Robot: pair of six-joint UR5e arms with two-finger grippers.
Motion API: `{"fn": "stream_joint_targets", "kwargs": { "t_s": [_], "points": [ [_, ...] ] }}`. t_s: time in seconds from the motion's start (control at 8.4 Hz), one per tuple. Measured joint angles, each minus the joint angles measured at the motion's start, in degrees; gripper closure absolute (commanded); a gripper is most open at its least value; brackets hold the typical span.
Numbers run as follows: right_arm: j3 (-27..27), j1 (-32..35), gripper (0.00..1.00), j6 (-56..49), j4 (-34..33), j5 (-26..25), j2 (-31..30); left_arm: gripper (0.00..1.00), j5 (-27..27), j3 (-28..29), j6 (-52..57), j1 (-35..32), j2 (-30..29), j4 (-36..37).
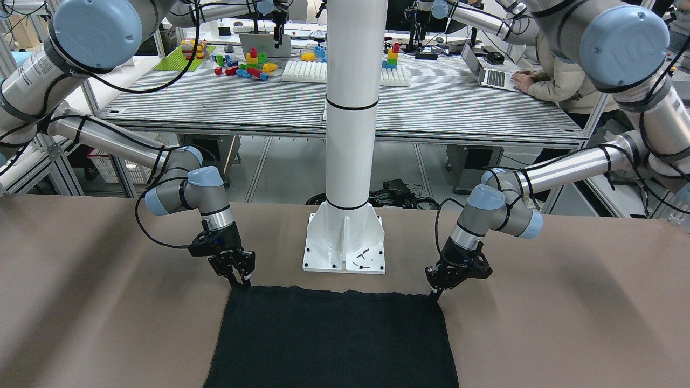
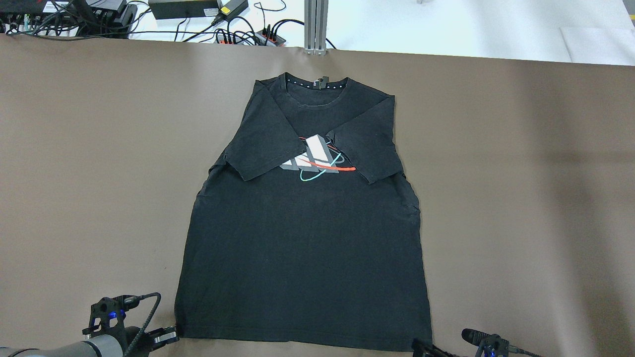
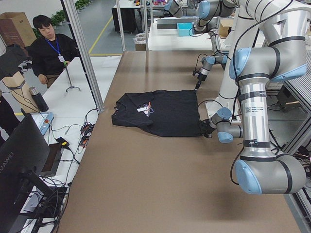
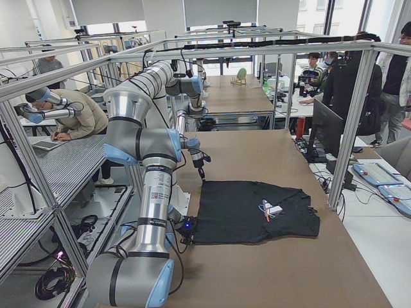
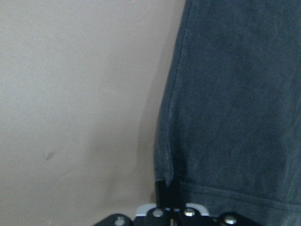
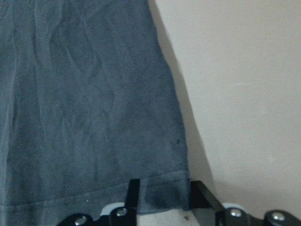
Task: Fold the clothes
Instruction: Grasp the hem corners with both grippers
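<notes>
Since both arms sit low at the edge nearest the robot, I judge that I am at the grasp that opens a bottom-to-top fold. The left gripper [image 5: 167, 190] is at the left corner of the hem [image 2: 302, 343], and in its wrist view the two fingers look pressed together on the side seam, so I take it as pinching the shirt [image 2: 302, 258]. The right gripper [image 6: 162, 190] is at the other corner. Its fingers stand spread, one on each side of the hem's end, with the cloth between them and not yet nipped. I would bring that pair together before any lift, because a pull from one corner alone would likely skew the cloth. Past the hem, the body lies flat and face up on the brown table [image 2: 89, 173], with only slight ripples near the right side. Farther out, both sleeves [image 2: 263, 144] are already turned in across the chest and half cover the print [image 2: 317, 161], so the narrowing step looks done. Farthest away, the collar [image 2: 317, 91] lies short of the table's far edge. Once both corners are held, my next move calls for an even lift and a level carry of the hem toward the collar. Both hands need to keep pace so the fold line stays straight and the tucked sleeves are not dragged open.
</notes>
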Motion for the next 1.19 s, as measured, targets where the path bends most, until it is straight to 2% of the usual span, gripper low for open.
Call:
{"fn": "stream_joint_targets", "kwargs": {
  "t_s": [0.36,0.6,0.95,1.19],
  "points": [
    [-0.5,0.0,0.84,-0.1,0.0,-0.1,-0.2,1.00,0.0,0.0,0.1,0.0,0.0,0.0],
    [-0.5,0.0,1.00,0.0,0.0,-0.1,-0.3,1.00,0.0,0.0,0.1,0.0,0.0,0.0],
    [-0.3,0.0,1.00,-0.1,0.0,-0.1,-0.3,1.00,0.0,-0.7,0.1,-0.2,0.0,-0.1],
    [2.2,0.3,1.00,-0.6,-0.2,0.0,-0.3,1.00,-0.6,-3.5,0.6,-0.7,-0.1,0.2]
  ]
}}
